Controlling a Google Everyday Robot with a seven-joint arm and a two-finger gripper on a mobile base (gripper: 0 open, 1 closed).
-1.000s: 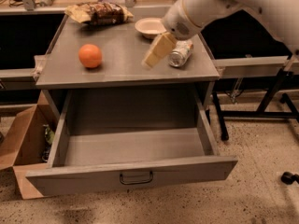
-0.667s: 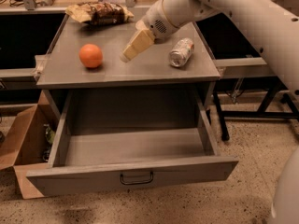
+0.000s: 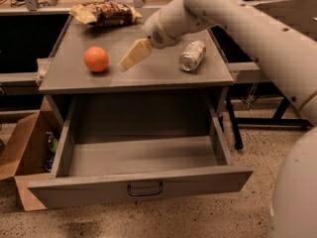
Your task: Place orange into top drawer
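The orange (image 3: 96, 59) sits on the grey cabinet top (image 3: 74, 81), toward the left. The top drawer (image 3: 138, 162) is pulled out wide below, empty inside, with a dark handle (image 3: 144, 189) at the centre of its front panel. My gripper (image 3: 132, 56) hangs just above the cabinet top, a short way right of the orange and apart from it. The white arm reaches in from the upper right.
A silver can (image 3: 192, 55) lies on its side at the right of the top. A snack bag (image 3: 106, 13) lies at the back. A cardboard box (image 3: 27, 152) stands on the floor left of the drawer. Dark table legs (image 3: 267, 120) stand at the right.
The gripper has moved left across the cabinet top, from beside the can toward the orange. The orange, can and drawer have not moved.
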